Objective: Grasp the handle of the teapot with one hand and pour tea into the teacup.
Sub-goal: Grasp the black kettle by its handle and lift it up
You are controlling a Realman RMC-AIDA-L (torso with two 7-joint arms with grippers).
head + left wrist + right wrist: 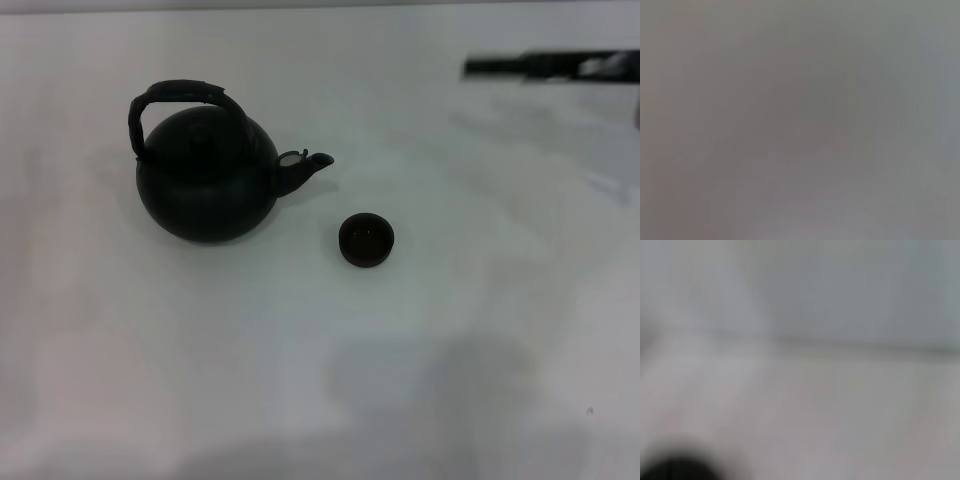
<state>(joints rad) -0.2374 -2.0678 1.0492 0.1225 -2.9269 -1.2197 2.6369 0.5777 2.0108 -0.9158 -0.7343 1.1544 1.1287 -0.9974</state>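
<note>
The large matte-black teapot (208,185) stands upright on the white table (320,350), left of centre in the head view, its short spout (305,168) pointing right. Its thick arched handle (180,98) stands up over the lid. The tiny dark teacup (366,240) sits upright just right of and a little nearer than the spout, apart from the pot. My right gripper (472,68) reaches in as a dark bar from the far right edge, well away from pot and cup, holding nothing I can see. My left gripper is out of view.
The left wrist view shows only blank grey. The right wrist view shows blurred pale table and a dark blob (675,471) at one corner that I cannot identify. A soft shadow (440,400) lies on the near table.
</note>
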